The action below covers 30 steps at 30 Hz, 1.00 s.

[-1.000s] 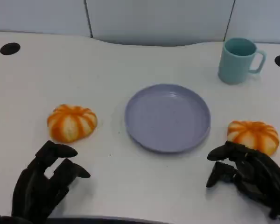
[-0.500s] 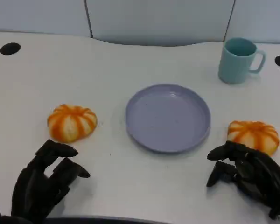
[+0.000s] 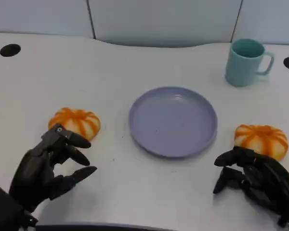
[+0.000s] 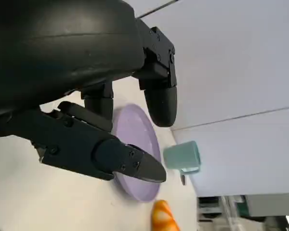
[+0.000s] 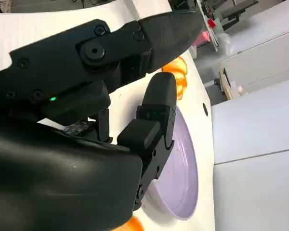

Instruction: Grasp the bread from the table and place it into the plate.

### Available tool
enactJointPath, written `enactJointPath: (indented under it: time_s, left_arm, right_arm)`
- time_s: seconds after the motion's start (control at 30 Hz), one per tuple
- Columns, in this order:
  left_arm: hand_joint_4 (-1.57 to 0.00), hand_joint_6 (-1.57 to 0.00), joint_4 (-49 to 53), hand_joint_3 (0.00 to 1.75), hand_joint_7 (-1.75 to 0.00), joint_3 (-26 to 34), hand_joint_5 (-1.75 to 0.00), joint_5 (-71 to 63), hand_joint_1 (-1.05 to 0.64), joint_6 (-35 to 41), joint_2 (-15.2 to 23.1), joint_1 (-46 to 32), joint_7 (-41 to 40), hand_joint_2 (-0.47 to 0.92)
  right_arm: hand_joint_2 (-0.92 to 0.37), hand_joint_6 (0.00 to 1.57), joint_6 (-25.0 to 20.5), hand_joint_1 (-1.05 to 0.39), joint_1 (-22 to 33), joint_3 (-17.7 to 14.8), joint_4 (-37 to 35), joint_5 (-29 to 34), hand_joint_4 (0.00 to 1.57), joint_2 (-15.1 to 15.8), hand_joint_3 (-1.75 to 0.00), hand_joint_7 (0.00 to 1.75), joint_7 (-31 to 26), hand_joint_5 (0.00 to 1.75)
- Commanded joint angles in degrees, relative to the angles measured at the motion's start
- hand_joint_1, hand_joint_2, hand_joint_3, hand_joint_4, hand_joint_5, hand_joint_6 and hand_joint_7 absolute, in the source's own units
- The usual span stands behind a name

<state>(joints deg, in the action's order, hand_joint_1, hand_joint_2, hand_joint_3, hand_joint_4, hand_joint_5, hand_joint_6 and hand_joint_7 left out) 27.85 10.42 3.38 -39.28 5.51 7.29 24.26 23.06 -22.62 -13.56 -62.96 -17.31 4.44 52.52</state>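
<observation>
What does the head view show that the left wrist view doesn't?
Head view alone: the left orange striped bread roll by the open black left hand, the black right hand, and the left dark round table hole.

Left wrist view alone: grey clutter past the table edge.

Both: the round lavender plate, the teal handled mug, the right orange striped bread roll and the white table.

No legible text, label, brand or number found on any surface; distant background items appear too blurred to read.
</observation>
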Motion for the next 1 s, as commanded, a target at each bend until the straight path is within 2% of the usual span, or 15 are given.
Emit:
enactJointPath:
  time_s: [0.03, 0.27, 0.47, 0.57, 0.6, 0.7, 0.83, 1.0]
  left_arm:
    - [-0.13, -0.26, -2.64, 0.02, -1.18, -1.17, -1.60, -9.75, -0.50, -1.53, 4.58, 2.45, -8.04, 0.88]
    - [-0.05, -0.25, -4.82, 0.00, -1.02, -4.22, -1.48, -25.72, -0.60, 0.77, 11.85, 5.74, -19.47, 0.89]
    - [-0.01, -0.28, -6.78, 0.00, -0.65, -7.70, -1.16, -35.23, -0.70, 5.10, 16.87, 8.21, -24.90, 0.91]
    - [-0.03, -0.39, -6.95, 0.00, -0.36, -9.40, -0.97, -37.67, -0.71, 6.81, 18.33, 9.56, -26.77, 0.88]
    - [-0.02, -0.40, -6.68, 0.00, -0.31, -10.31, -0.94, -39.52, -0.72, 7.64, 19.10, 10.33, -27.78, 0.89]
    - [-0.09, -0.38, -5.22, 0.00, -0.11, -13.48, -0.61, -45.24, -0.77, 11.25, 21.20, 12.91, -30.27, 0.89]
    - [-0.08, -0.31, -1.08, 0.00, -0.01, -17.23, -0.37, -47.72, -0.80, 15.87, 22.25, 16.53, -29.57, 0.88]
    - [-0.06, -0.24, 4.72, 0.00, 0.00, -21.31, -0.28, -48.57, -0.85, 18.28, 22.87, 20.66, -29.90, 0.87]
  right_arm:
    - [-0.92, 0.79, -0.92, -0.54, 1.49, 0.14, -0.87, 0.64, 0.67, 0.24, -0.09, 0.81, -1.03, 1.36]
    - [-0.92, 0.77, -0.17, -0.53, 1.89, 0.08, -0.80, 0.45, 0.66, 0.07, -0.11, 0.81, -0.47, 1.36]
    - [-0.92, 0.77, -0.58, -0.52, 2.09, 0.12, -0.35, 0.27, 0.65, -0.25, -0.10, 0.83, -0.77, 1.37]
    - [-0.92, 0.76, 0.30, -0.53, 2.29, 0.41, -0.12, 0.64, 0.65, -0.33, -0.11, 0.84, -1.00, 1.39]
    - [-0.92, 0.76, 0.38, -0.53, 2.23, 0.45, -0.33, 0.73, 0.65, -0.34, -0.11, 0.84, -1.08, 1.39]
    - [-0.92, 0.77, 0.02, -0.53, 2.20, 0.53, -0.49, 0.83, 0.65, -0.42, -0.10, 0.84, -1.66, 1.37]
    - [-0.92, 0.78, 0.51, -0.56, 2.70, 0.90, 0.36, 1.28, 0.65, -0.61, -0.10, 0.84, -2.80, 1.35]
    - [-0.92, 0.76, 0.53, -0.54, 2.43, 0.33, -0.51, 0.52, 0.65, -0.61, -0.12, 0.83, -1.05, 1.36]
